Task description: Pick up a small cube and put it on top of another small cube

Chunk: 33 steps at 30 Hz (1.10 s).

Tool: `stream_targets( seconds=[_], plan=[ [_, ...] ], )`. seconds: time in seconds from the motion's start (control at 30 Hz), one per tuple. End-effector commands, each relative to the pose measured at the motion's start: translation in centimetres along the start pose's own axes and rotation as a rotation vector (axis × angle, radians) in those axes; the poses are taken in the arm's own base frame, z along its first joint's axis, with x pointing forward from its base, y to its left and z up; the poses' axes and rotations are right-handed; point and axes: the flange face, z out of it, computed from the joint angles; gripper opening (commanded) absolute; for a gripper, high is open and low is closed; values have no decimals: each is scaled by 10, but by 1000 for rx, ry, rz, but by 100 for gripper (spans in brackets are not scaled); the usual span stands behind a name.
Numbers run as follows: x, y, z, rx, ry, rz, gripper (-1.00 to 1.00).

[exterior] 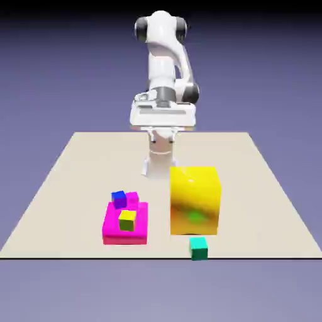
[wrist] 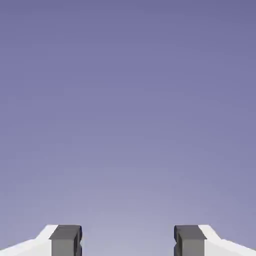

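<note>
On the exterior view's left, a small blue cube [exterior: 118, 199] and a small yellow-green cube [exterior: 127, 220] are seen on a pink block [exterior: 113, 231]. A big yellow cube [exterior: 194, 200] is set beside it. The small teal-green cube [exterior: 199, 248] is found just in front, near the table [exterior: 69, 163] edge. The gripper [wrist: 127, 241] is held spread apart with nothing between its 2 fingers [wrist: 66, 240].

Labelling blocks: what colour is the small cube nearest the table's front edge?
Teal-green: the small teal-green cube, seen best in the exterior view.
</note>
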Motion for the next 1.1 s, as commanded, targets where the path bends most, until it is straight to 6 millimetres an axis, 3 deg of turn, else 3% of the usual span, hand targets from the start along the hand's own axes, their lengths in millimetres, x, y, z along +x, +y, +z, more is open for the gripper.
stream_targets(
  seconds=[0.0,0.37,0.8,0.93,1.07],
  plan=[
    [1,-3,10,-16,-34,7,0],
    [-15,-31,131,-233,-370,42,0],
    [-87,-45,268,-553,-644,-12,0],
    [-117,-47,303,-656,-698,-49,0],
    [-123,-38,313,-674,-696,-53,0]
  ],
)
